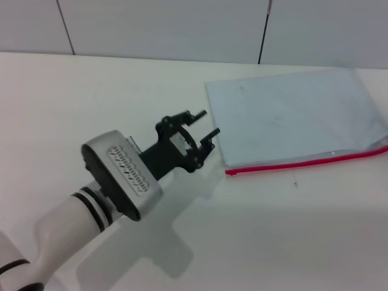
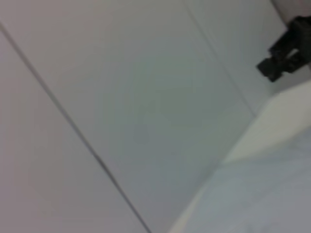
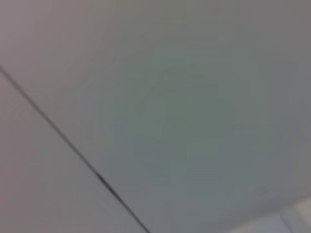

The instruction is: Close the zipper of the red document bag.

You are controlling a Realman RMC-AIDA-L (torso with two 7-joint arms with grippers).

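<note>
The white table (image 1: 73,103) is carrying everything; a tiled wall (image 1: 157,27) is standing behind it. The red document bag (image 1: 297,115) is lying flat on the table's right half, toward the far side: a pale blue-grey, see-through pouch, its red-trimmed long edge facing the robot. The right end of that edge is looking lifted and slightly parted, but the bag is probably closed by now. The zipper (image 1: 303,162) is running as a thin red strip along the near edge, rising toward the right; the slider is too small to pick out.

The left gripper (image 1: 203,130) is hovering just beside the bag's near left corner, fingers only slightly apart and holding nothing, not touching the bag. The task is looking finished: both grippers have let go and are drawing back. The right gripper is showing at the upper right of the left wrist view; its wrist camera is facing only wall.
</note>
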